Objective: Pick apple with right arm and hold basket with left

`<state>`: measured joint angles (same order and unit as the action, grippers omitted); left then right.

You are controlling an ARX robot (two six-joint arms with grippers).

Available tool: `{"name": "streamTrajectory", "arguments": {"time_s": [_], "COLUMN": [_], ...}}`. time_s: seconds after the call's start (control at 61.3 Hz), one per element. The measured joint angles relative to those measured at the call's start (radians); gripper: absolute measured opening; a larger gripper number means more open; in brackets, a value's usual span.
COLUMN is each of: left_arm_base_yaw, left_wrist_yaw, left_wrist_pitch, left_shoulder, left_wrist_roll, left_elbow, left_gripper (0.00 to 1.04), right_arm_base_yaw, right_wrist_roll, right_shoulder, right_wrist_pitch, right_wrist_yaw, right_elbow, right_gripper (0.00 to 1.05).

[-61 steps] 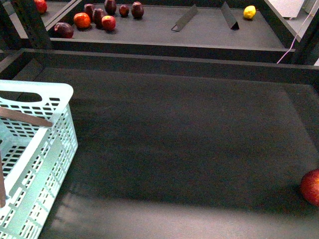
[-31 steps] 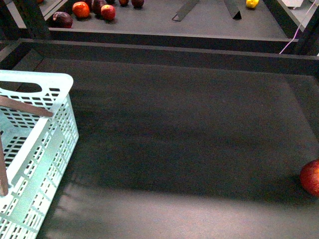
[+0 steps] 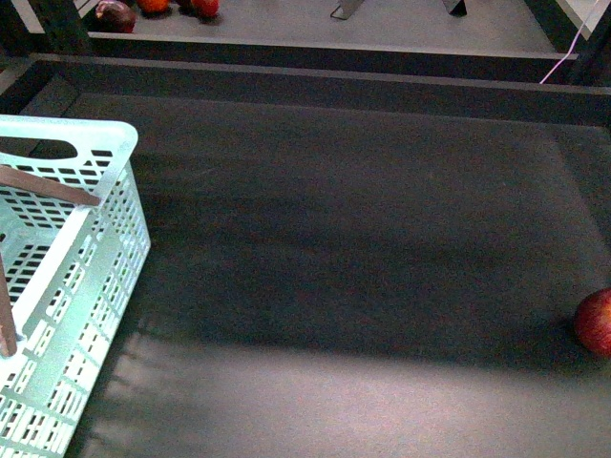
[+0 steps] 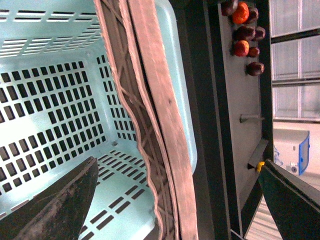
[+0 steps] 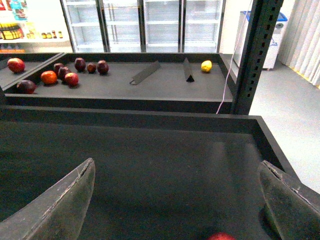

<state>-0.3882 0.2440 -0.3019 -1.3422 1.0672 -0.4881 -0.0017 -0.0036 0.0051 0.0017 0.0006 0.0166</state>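
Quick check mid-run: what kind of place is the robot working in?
Probably a grocery store, or a mock-up of one: glass-door fridges line the back wall, loose fruit lies on a dark display tray, and stocked shelves stand beside the fridges.

Beyond the near dark grey tray [image 3: 363, 239], a rear dark grey shelf [image 5: 150, 90] bears a cluster of dark maroon fruits [image 5: 80, 64] with an orange round fruit [image 5: 49, 77] at one end, 2 dark triangular wedges [image 5: 145, 73] in the middle and a small yellow lemon [image 5: 206, 66] near the other end.

dark grey table [image 3: 334, 239] | basket [image 3: 67, 126] at left edge | apple [image 3: 594, 322] at right edge
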Motion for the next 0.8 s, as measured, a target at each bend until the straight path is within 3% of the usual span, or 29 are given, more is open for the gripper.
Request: {"name": "streamTrajectory", "arguments": {"time_s": [0.179,0.62,0.799], "left_arm_base_yaw": [-0.006,0.085,0.105], "left_wrist_yaw": [0.0,-0.038,-0.063], "left_wrist_pitch": [-0.034,-0.063,-0.04], "left_shoulder": [-0.15,-0.361,-0.373], "left_wrist_roll": [0.024,0.075,0.12], "left_elbow": [-0.093,-0.241,-0.269], "left_gripper": [0.98,0.98,0.53], "right_arm_base_yaw": [0.0,0.0,0.0], "right_wrist_roll": [0.0,0.0,0.0], "right_shoulder": [0.0,0.0,0.0], "right_wrist_pitch": [0.0,0.0,0.0], "right_wrist_yaw": [0.0,0.0,0.0], "right_elbow": [0.0,0.0,0.0], "right_gripper": [0.96,0.96,0.96]}}
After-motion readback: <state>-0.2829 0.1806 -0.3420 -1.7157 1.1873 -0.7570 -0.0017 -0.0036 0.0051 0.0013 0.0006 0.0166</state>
